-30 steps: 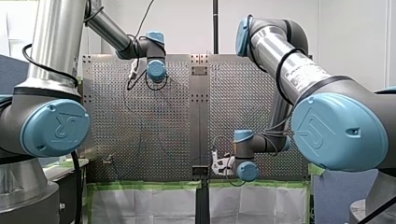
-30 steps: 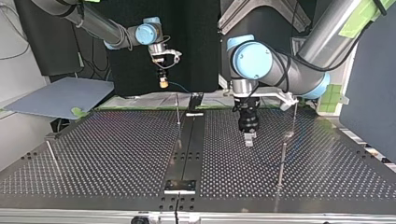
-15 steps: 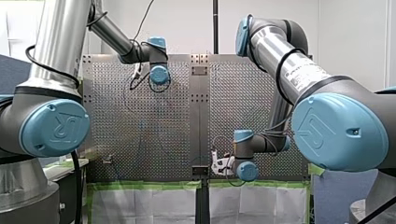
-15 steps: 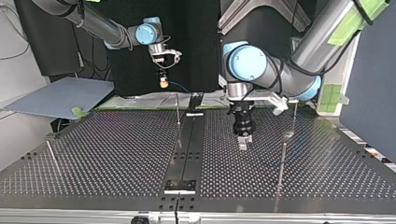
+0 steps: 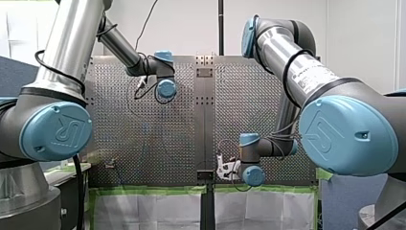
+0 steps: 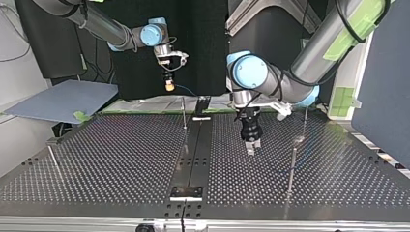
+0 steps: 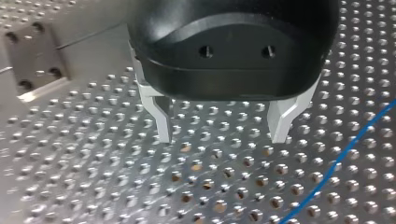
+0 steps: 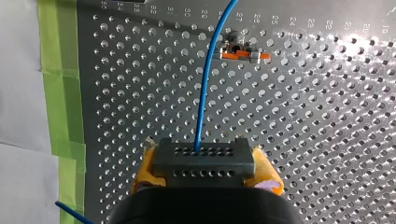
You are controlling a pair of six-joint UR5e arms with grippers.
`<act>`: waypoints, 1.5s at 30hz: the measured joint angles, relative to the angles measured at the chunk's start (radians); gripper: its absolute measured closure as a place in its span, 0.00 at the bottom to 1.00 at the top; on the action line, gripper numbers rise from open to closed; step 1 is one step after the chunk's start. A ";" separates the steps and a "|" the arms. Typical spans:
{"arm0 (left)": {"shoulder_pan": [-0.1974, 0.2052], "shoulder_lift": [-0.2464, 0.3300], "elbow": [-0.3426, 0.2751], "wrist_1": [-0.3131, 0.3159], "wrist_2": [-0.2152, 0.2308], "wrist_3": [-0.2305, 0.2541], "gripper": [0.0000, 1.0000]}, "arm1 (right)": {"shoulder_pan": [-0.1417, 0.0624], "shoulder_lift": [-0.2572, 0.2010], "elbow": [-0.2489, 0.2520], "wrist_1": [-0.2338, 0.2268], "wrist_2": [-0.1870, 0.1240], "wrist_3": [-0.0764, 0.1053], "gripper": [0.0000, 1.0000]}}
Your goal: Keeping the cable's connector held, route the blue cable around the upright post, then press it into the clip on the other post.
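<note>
In the right wrist view my right gripper (image 8: 204, 173) is shut, its yellow pads (image 8: 267, 175) clamped on the grey connector (image 8: 203, 156). The blue cable (image 8: 208, 74) runs from the connector ahead over the perforated plate, passing beside a post with an orange clip (image 8: 241, 55). In the top view my right gripper (image 6: 169, 87) hangs high at the back left. My left gripper (image 6: 251, 146), black with metal fingers (image 7: 163, 122), stands open just above the plate with nothing between its fingers. A stretch of blue cable (image 7: 343, 158) lies beside it.
Thin upright posts stand on the perforated table (image 6: 121, 159): one near the middle back (image 6: 184, 113), two at the top view's right (image 6: 293, 166) (image 6: 304, 121), one at its left (image 6: 53, 159). A dark centre strip (image 6: 193, 154) splits the table. Green tape (image 8: 60, 93) edges it.
My left arm has swung toward the top view's left, carrying its open gripper over the plate closer to the centre strip. My right arm and the connector have stayed put.
</note>
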 joint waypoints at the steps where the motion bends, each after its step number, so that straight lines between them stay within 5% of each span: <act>1: 0.000 -0.009 0.000 0.009 -0.008 0.002 0.00 | 0.000 0.000 0.000 0.000 0.000 0.000 1.00; 8: 0.007 -0.031 0.020 0.034 -0.042 0.008 0.00 | 0.000 0.000 0.000 -0.001 0.000 0.000 1.00; 23: 0.014 -0.116 0.137 -0.025 -0.066 0.014 0.00 | 0.001 0.000 0.000 0.000 0.000 -0.005 1.00; 36: 0.052 -0.119 0.147 -0.026 -0.127 0.024 0.00 | -0.005 0.000 0.000 -0.005 0.000 -0.005 1.00; 45: 0.064 -0.120 0.148 -0.025 -0.100 0.028 0.00 | -0.005 0.000 0.000 -0.008 0.000 -0.004 1.00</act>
